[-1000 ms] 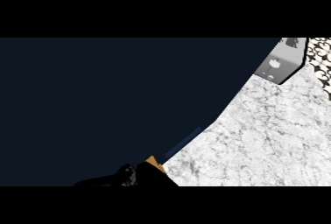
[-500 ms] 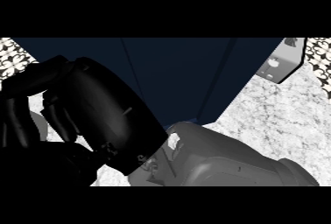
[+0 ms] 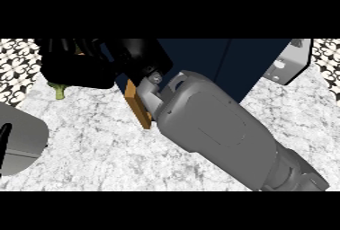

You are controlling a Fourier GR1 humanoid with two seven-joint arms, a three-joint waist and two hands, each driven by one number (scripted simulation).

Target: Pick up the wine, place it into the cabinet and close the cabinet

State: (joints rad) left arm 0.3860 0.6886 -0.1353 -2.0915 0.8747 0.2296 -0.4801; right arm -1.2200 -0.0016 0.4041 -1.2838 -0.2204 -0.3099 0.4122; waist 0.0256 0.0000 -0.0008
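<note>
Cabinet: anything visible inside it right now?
Can't tell. The dark blue cabinet shows only outer panels and a wooden edge; the right hand and forearm cover its opening. No wine visible inside.

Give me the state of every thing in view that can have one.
Dark navy cabinet: apparently open; its wood-edged door stands out from the body.
Green wine bottle: mostly hidden by the hand, only one end showing.
Right hand: curled round the bottle, beside the cabinet.
Left hand: at the left edge, state unclear.
</note>
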